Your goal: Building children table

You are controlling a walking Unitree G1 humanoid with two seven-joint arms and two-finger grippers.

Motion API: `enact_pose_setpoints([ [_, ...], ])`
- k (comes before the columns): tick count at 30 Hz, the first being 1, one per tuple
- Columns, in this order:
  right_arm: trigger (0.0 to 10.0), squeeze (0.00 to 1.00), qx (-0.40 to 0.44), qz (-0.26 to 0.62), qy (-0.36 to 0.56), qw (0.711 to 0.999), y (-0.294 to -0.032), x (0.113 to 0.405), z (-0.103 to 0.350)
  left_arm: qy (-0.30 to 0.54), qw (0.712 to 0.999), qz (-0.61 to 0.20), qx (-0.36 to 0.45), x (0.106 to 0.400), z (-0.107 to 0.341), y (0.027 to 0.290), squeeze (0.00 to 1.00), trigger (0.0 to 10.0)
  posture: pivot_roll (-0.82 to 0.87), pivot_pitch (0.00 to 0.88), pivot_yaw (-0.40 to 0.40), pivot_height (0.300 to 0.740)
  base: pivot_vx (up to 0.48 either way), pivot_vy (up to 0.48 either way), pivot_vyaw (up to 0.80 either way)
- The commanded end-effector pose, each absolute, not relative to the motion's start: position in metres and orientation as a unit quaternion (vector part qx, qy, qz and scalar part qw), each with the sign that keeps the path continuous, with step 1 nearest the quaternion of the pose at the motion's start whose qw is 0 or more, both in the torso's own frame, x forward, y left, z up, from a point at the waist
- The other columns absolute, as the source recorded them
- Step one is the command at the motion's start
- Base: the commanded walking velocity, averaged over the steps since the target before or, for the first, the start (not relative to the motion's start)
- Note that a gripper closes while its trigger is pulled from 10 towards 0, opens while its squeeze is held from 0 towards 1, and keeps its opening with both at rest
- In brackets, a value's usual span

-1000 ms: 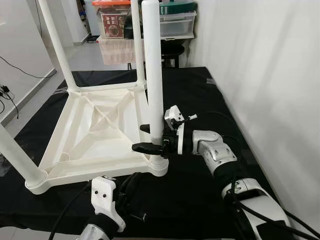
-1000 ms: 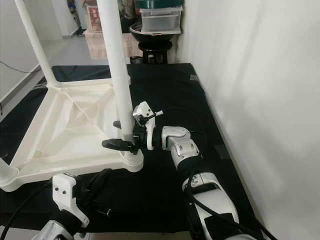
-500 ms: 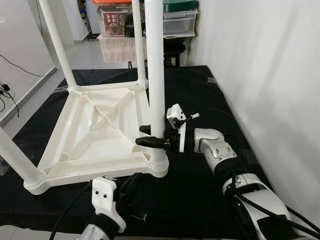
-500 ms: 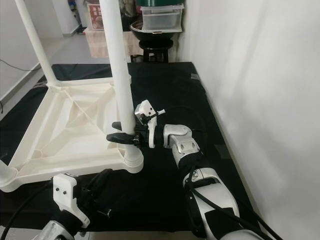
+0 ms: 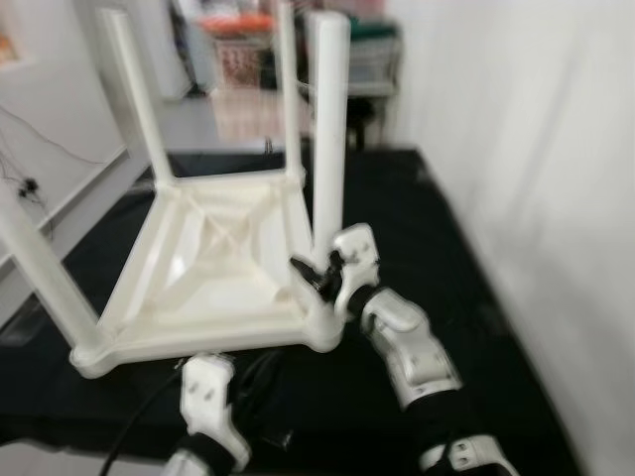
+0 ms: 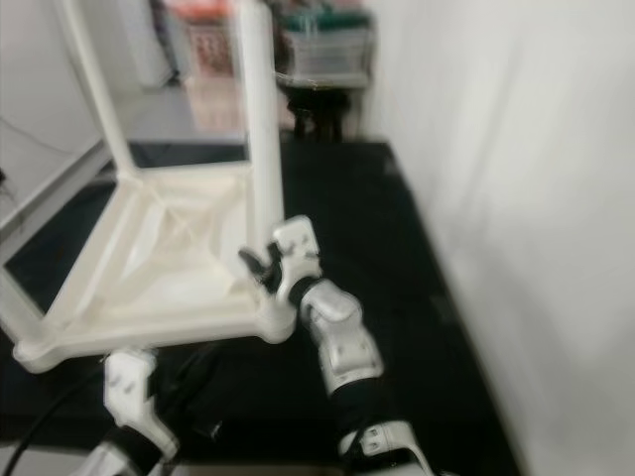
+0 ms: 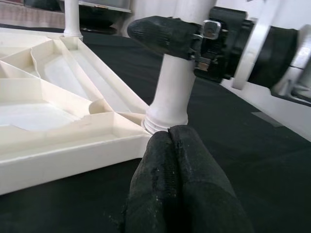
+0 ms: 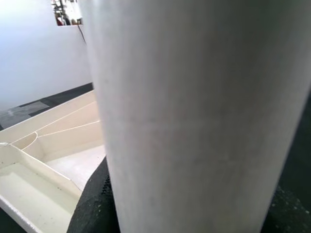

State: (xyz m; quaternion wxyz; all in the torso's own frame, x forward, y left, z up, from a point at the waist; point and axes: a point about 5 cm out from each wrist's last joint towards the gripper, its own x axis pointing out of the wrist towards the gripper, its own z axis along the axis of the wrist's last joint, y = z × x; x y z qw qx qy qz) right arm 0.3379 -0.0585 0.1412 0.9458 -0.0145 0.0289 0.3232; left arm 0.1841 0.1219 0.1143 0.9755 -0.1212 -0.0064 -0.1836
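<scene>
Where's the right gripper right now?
The right gripper is low on the near-right table leg, just above its corner socket on the upturned tabletop, over the black mat.

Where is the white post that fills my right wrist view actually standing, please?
Observer: It is a table leg standing in the near right corner socket of the upturned white table top.
Operator: Is the right gripper on it?
Observer: Yes, the right gripper clasps the leg just above the socket.
Operator: And the left gripper?
Observer: The left gripper is shut, low over the black mat, pointing at that socket.
</scene>
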Motion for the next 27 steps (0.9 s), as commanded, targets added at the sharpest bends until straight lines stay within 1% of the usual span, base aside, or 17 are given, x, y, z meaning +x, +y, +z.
enact_pose_setpoints([
  [1, 0.0, 0.00, -0.024, 0.339, 0.101, 0.935, -0.056, 0.327, 0.109, -0.005, 0.977, -0.178, -0.120, 0.185, 0.114, 0.124, 0.00, 10.0, 0.00, 0.000, -0.009, 0.740, 0.000, 0.000, 0.00],
  [2, 0.0, 0.00, -0.025, 0.336, 0.103, 0.936, -0.055, 0.325, 0.109, -0.005, 0.977, -0.175, -0.121, 0.185, 0.114, 0.125, 0.00, 10.0, 0.00, 0.000, -0.009, 0.740, 0.000, 0.000, 0.00],
  [3, 10.0, 0.00, -0.010, 0.331, 0.102, 0.938, -0.056, 0.326, 0.112, -0.006, 0.977, -0.175, -0.121, 0.186, 0.114, 0.125, 0.00, 10.0, -0.01, 0.000, -0.003, 0.740, 0.000, 0.000, 0.00],
  [5, 10.0, 0.00, -0.003, 0.318, 0.102, 0.943, -0.056, 0.323, 0.116, -0.006, 0.977, -0.175, -0.120, 0.186, 0.114, 0.125, 0.00, 10.0, -0.01, 0.000, -0.003, 0.740, 0.000, 0.000, 0.00],
  [6, 10.0, 1.00, 0.002, 0.341, 0.098, 0.935, -0.052, 0.320, 0.121, -0.005, 0.976, -0.178, -0.121, 0.187, 0.115, 0.125, 0.00, 10.0, -0.01, 0.000, -0.001, 0.740, 0.000, 0.000, 0.00],
  [7, 10.0, 1.00, 0.002, 0.341, 0.098, 0.935, -0.052, 0.320, 0.121, -0.005, 0.976, -0.178, -0.121, 0.187, 0.115, 0.125, 0.00, 10.0, -0.01, 0.000, -0.001, 0.740, 0.000, 0.000, 0.00],
  [9, 10.0, 1.00, 0.027, 0.439, 0.075, 0.895, -0.039, 0.316, 0.138, -0.004, 0.976, -0.181, -0.122, 0.187, 0.114, 0.124, 0.00, 10.0, 0.00, 0.000, 0.003, 0.740, 0.000, 0.000, 0.00],
  [10, 10.0, 1.00, 0.027, 0.439, 0.075, 0.895, -0.039, 0.316, 0.138, -0.004, 0.976, -0.181, -0.122, 0.187, 0.114, 0.124, 0.00, 10.0, 0.00, 0.000, 0.003, 0.740, 0.000, 0.000, 0.00],
  [11, 10.0, 1.00, 0.032, 0.472, 0.062, 0.879, -0.036, 0.316, 0.143, -0.003, 0.976, -0.182, -0.123, 0.187, 0.114, 0.124, 0.00, 10.0, 0.00, 0.000, 0.003, 0.740, 0.000, 0.000, 0.00],
  [13, 10.0, 1.00, 0.034, 0.486, 0.054, 0.872, -0.036, 0.316, 0.147, -0.003, 0.976, -0.182, -0.123, 0.187, 0.114, 0.124, 0.00, 10.0, 0.00, 0.000, 0.003, 0.740, 0.000, 0.000, 0.00],
  [14, 10.0, 1.00, 0.016, 0.542, 0.028, 0.840, -0.038, 0.319, 0.155, -0.004, 0.976, -0.182, -0.123, 0.187, 0.115, 0.123, 0.00, 10.0, 0.00, 0.000, 0.000, 0.740, 0.000, 0.000, 0.00],
  [15, 10.0, 1.00, 0.016, 0.542, 0.028, 0.840, -0.038, 0.319, 0.155, -0.004, 0.976, -0.182, -0.123, 0.187, 0.115, 0.123, 0.00, 10.0, 0.00, 0.000, 0.000, 0.740, 0.000, 0.000, 0.00],
  [16, 10.0, 0.06, -0.002, 0.599, 0.023, 0.800, -0.045, 0.323, 0.161, -0.004, 0.975, -0.182, -0.124, 0.188, 0.114, 0.122, 0.00, 10.0, 0.00, 0.000, -0.002, 0.740, 0.000, 0.000, 0.00],
  [18, 10.0, 0.06, -0.004, 0.609, 0.024, 0.793, -0.046, 0.325, 0.162, -0.004, 0.975, -0.182, -0.124, 0.188, 0.114, 0.122, 0.00, 10.0, 0.00, 0.000, -0.002, 0.740, 0.000, 0.000, 0.00],
  [19, 10.0, 0.00, -0.008, 0.618, 0.030, 0.786, -0.049, 0.328, 0.163, -0.004, 0.975, -0.183, -0.124, 0.188, 0.114, 0.122, 0.00, 10.0, 0.01, 0.000, -0.004, 0.740, 0.000, 0.000, 0.00],
  [21, 10.0, 0.00, -0.013, 0.623, 0.034, 0.782, -0.052, 0.331, 0.164, -0.004, 0.975, -0.183, -0.124, 0.188, 0.114, 0.122, 0.00, 10.0, 0.01, 0.000, -0.004, 0.740, 0.000, 0.000, 0.00],
  [27, 10.0, 0.00, -0.033, 0.589, 0.064, 0.805, -0.063, 0.357, 0.165, -0.004, 0.975, -0.183, -0.124, 0.188, 0.114, 0.121, 0.00, 10.0, 0.03, 0.000, -0.015, 0.740, 0.000, 0.000, 0.00],
])
